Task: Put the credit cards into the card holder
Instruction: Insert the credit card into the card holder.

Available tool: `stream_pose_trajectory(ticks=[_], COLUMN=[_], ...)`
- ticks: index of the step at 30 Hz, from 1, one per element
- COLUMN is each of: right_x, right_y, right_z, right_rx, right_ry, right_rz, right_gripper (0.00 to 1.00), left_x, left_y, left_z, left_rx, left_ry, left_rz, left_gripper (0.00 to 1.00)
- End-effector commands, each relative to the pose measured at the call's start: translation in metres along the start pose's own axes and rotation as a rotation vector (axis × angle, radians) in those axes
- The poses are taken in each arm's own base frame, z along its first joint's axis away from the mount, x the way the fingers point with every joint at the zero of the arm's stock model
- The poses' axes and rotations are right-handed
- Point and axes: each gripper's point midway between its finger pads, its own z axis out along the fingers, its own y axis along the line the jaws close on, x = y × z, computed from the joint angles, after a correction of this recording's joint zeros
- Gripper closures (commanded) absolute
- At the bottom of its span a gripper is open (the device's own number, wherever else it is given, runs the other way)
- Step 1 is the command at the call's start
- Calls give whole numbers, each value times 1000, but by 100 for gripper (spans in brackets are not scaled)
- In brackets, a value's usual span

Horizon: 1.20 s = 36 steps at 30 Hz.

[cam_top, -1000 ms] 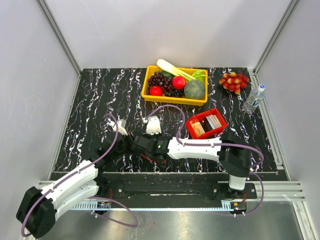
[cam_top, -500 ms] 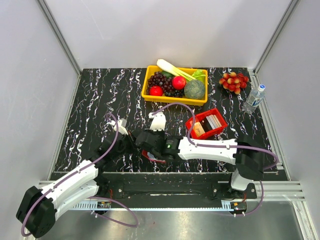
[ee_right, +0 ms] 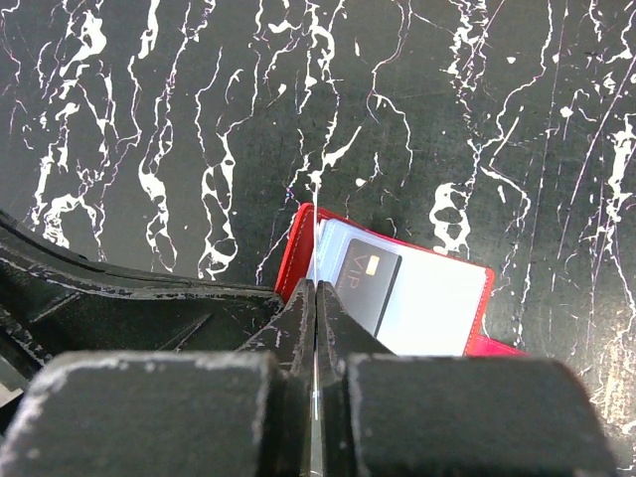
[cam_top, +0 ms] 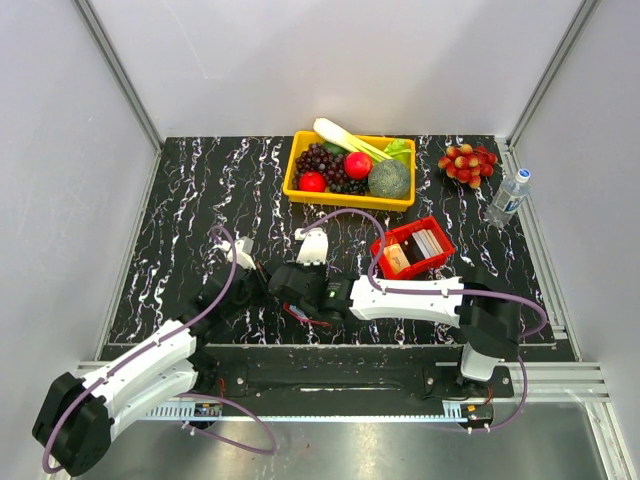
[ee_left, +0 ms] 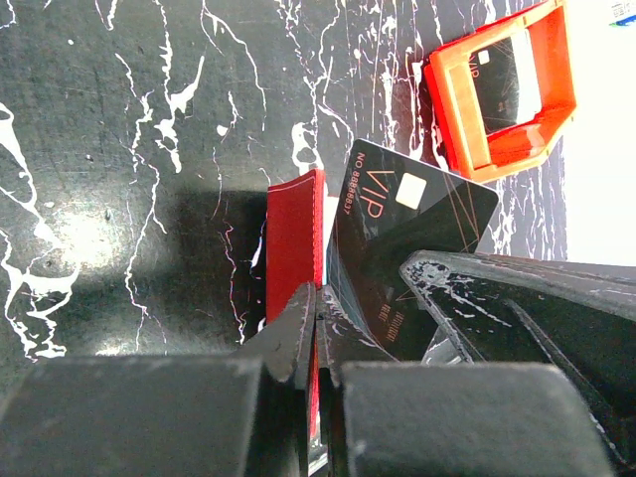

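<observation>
The dark red card holder (ee_right: 295, 248) lies open on the black marbled table, pale inner face (ee_right: 437, 303) up. My left gripper (ee_left: 316, 333) is shut on its upright red flap (ee_left: 293, 234). My right gripper (ee_right: 315, 298) is shut on a thin credit card (ee_right: 314, 238), seen edge-on over the holder's fold. In the left wrist view a black VIP card (ee_left: 412, 224) stands beside the flap, at the right fingers (ee_left: 497, 298). A black VIP card (ee_right: 366, 283) also shows against the inner face. From above, both grippers (cam_top: 275, 288) meet over the holder (cam_top: 300, 312).
A bright red tray (cam_top: 383, 252) with more cards (cam_top: 425, 243) stands right of the grippers. A yellow basket (cam_top: 350, 198) of fruit and vegetables sits at the back. A bunch of red fruit (cam_top: 468, 162) and a water bottle (cam_top: 508, 197) are at the back right.
The right arm has shifted a little to the right and nearer the front edge, its card still at the holder. The left arm has held still.
</observation>
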Motion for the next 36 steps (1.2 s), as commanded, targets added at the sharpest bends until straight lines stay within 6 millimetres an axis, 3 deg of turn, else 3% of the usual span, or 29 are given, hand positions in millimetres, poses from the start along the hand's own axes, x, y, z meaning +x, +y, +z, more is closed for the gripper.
stream_pose_trajectory(ticks=[1, 6, 22, 36], right_x=[-8, -24, -2, -3], right_y=[7, 14, 10, -5], right_z=[2, -3, 6, 11], right_rx=[-13, -38, -25, 85], right_ry=[-29, -64, -27, -29], right_rz=[91, 145, 156, -29], right_gripper=[100, 100, 100, 100], left_x=[-15, -13, -11, -14], left_y=[-22, -19, -14, -19], left_z=[-3, -2, 0, -1], left_rx=[87, 77, 57, 77], left_ry=[-52, -49, -51, -54], left_rz=[12, 4, -16, -10], left_gripper=[100, 100, 100, 100])
